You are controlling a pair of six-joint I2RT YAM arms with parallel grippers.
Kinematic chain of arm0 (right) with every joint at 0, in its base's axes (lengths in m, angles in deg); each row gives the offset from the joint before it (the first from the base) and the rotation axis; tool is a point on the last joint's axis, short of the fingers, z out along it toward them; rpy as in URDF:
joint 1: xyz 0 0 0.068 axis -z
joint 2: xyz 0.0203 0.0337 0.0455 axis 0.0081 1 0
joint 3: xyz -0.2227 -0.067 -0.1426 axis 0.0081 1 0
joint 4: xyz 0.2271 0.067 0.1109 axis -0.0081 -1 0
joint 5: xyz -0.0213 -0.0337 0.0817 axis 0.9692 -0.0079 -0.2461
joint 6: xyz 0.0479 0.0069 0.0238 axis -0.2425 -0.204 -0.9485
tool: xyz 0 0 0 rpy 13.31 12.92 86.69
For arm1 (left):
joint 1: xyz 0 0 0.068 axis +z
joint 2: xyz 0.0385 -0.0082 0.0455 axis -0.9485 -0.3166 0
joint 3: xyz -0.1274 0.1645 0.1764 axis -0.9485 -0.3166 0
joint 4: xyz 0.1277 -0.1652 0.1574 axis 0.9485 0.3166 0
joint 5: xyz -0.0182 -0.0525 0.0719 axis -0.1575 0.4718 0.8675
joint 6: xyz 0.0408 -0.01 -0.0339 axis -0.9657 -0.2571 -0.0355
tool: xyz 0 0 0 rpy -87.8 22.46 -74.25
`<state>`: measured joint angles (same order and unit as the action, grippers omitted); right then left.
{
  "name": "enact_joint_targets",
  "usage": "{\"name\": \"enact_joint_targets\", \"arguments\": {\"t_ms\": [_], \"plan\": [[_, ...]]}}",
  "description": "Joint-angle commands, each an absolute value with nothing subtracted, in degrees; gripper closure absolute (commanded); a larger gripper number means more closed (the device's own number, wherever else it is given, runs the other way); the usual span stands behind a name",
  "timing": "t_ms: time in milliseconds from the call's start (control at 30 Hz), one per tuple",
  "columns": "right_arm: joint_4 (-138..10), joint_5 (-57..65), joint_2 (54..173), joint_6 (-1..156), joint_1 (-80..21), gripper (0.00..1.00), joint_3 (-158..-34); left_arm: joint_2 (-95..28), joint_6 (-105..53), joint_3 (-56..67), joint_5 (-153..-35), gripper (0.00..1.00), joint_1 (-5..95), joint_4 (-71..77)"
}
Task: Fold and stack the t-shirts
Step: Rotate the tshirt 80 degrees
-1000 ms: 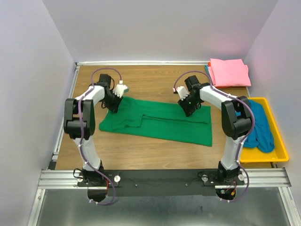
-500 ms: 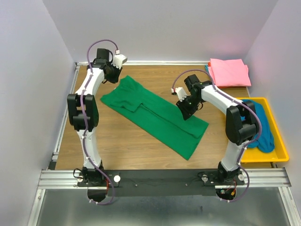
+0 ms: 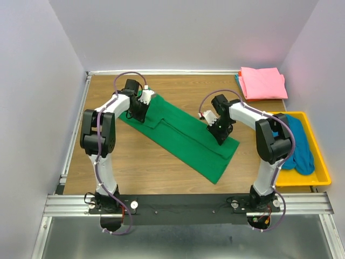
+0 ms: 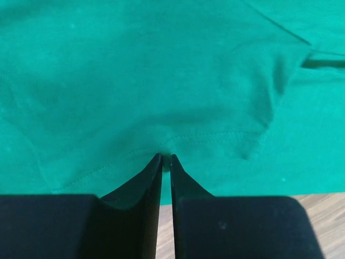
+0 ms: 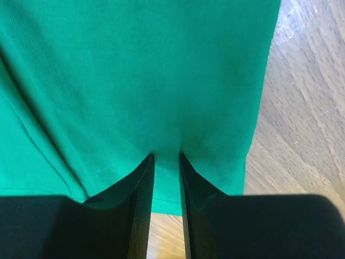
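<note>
Central t-shirt (image 3: 183, 135) on table (image 3: 140, 159), tray (image 3: 322, 164) rightward

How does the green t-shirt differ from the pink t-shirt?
The green t-shirt lies in a long diagonal strip across the middle; the pink t-shirt sits folded square at the far right corner. The left arm's jaws close on the green t-shirt; nothing touches the pink t-shirt. Both are plain, single-colour.

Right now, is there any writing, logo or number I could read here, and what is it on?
No text can be read anywhere.
The green shirt, pink shirt and blue shirt are plain, with no print or tag showing.
The tray and table carry no marks.
</note>
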<state>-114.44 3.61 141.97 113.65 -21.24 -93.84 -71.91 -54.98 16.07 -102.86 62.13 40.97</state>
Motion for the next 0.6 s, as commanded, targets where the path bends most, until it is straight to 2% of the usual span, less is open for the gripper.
{"name": "enact_joint_targets", "arguments": {"t_ms": [0, 167, 267, 300, 333, 400, 467, 500, 567], "plan": [[-114.4, 2.8, 142.5, 114.7, -22.6, 0.68, -88.7, -76.8, -53.8, 18.7, -100.9, 0.84, 61.9, 41.3], [-114.6, -3.7, 140.5, 112.0, -26.9, 0.67, -83.7, -86.9, -55.9, 30.8, -97.9, 0.85, 61.7, 46.1], [-116.4, -10.7, 139.1, 108.2, -31.0, 0.64, -84.0, -97.0, -58.0, 49.6, -96.5, 0.85, 61.7, 52.6], [-116.9, -15.6, 138.6, 107.1, -35.1, 0.62, -84.2, -99.9, -58.9, 63.0, -96.6, 0.85, 61.7, 57.7], [-117.1, -18.1, 137.4, 106.2, -37.2, 0.58, -85.1, -105.4, -59.2, 70.0, -97.0, 0.85, 61.7, 59.8], [-118.2, -26.6, 135.8, 104.3, -40.8, 0.52, -88.0, -108.6, -59.6, 83.1, -97.9, 0.85, 61.5, 60.9], [-118.8, -30.6, 135.2, 103.4, -40.9, 0.51, -91.1, -105.2, -59.5, 80.6, -97.4, 0.84, 61.3, 56.5], [-119.2, -31.6, 134.9, 103.2, -40.9, 0.51, -92.5, -102.3, -59.2, 72.9, -97.5, 0.84, 61.0, 50.4], [-119.5, -31.0, 134.4, 103.4, -40.2, 0.51, -96.7, -93.3, -58.1, 64.9, -98.7, 0.82, 60.8, 45.1]]}}
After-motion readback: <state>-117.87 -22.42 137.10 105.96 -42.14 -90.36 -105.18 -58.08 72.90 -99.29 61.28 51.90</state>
